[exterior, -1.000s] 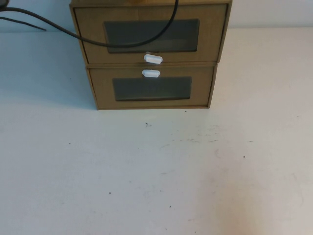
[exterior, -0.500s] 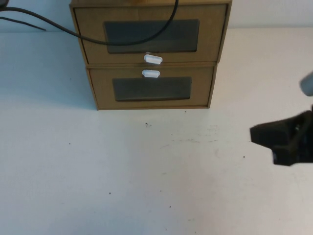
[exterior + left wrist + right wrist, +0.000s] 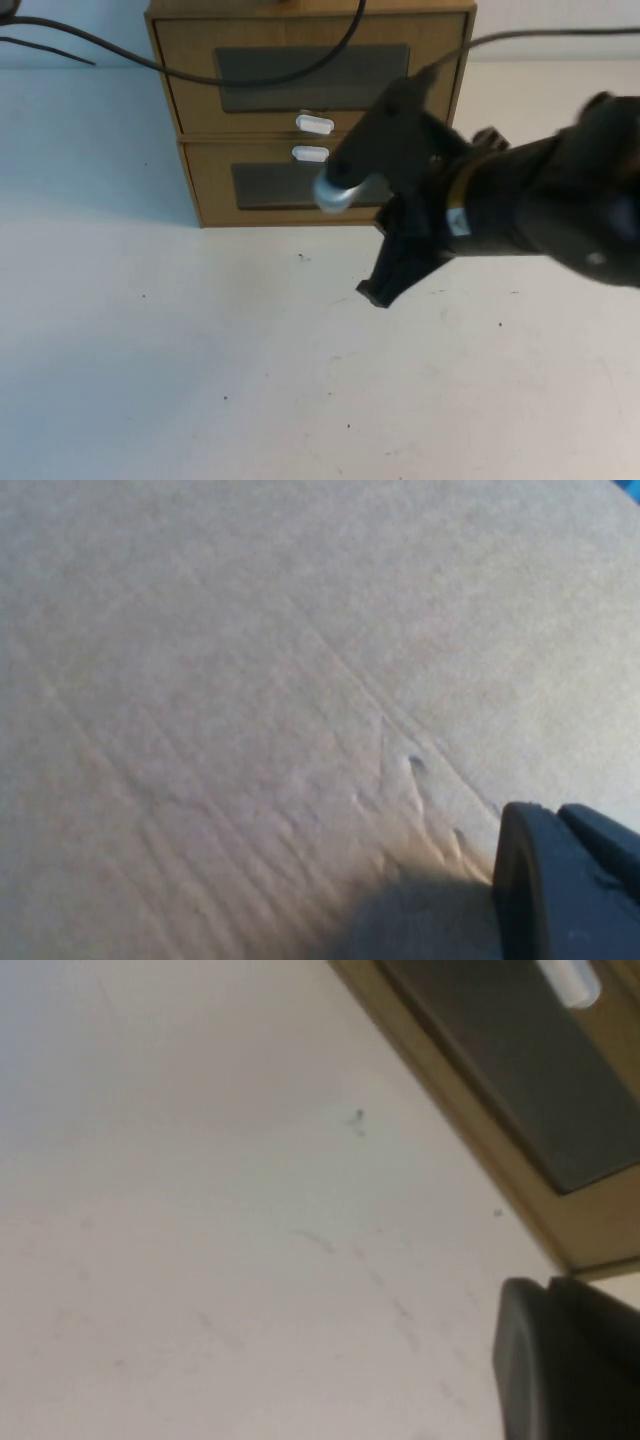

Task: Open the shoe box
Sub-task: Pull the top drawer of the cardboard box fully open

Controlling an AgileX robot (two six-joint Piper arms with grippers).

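Hovering in front of the lower shoe box (image 3: pixel 210 185), fingers (image 3: pixel 383 278) pressed together and empty, the right gripper (image 3: pixel 372 290) probably lines up for its white handle (image 3: pixel 310 153). That box and the upper box (image 3: pixel 190 60) stand shut at the far side of the table (image 3: pixel 150 350). The left gripper (image 3: pixel 565 885) lies close over cardboard (image 3: pixel 250 680), perhaps steadying them; how it is set, I cannot tell. No writing shows.

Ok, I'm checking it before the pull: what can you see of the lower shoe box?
The lower shoe box is brown cardboard with a dark front window and a white handle above it. It is shut, on the table, under a matching upper box. The right claw, shut, hangs in front of it, hiding its right part; contact isn't clear. The left claw is close over bare cardboard.
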